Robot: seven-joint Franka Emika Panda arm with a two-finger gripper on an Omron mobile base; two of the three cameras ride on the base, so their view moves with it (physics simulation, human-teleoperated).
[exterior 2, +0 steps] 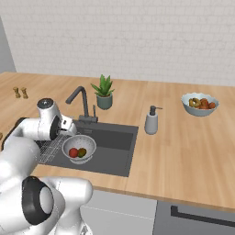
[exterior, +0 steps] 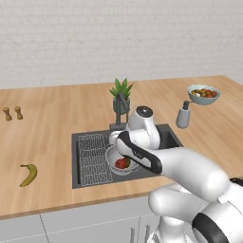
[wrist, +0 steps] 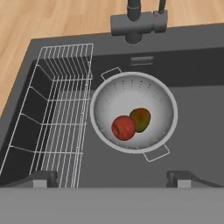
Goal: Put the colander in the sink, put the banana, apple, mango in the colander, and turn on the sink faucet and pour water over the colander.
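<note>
The silver-grey colander (wrist: 131, 94) stands in the dark sink (wrist: 197, 131), just right of the wire rack. The red apple (wrist: 123, 127) and the green-orange mango (wrist: 141, 119) lie side by side in it, touching. My gripper (wrist: 113, 179) hovers above the colander, open, with nothing between its fingers (wrist: 43, 178). From the right base view the gripper (exterior 2: 71, 127) hangs over the colander (exterior 2: 79, 148), left of the faucet (exterior 2: 80, 98). The banana (exterior: 29, 174) lies on the wooden counter left of the sink (exterior: 166, 137). No water runs from the faucet (wrist: 138, 22).
A flat wire rack (wrist: 57, 113) fills the sink's left part. Behind the sink stands a potted plant (exterior: 121, 92), and right of the sink a soap dispenser (exterior: 183, 115). A bowl of mixed fruit (exterior: 203, 94) sits at the back right. Two small shakers (exterior: 13, 113) stand far left.
</note>
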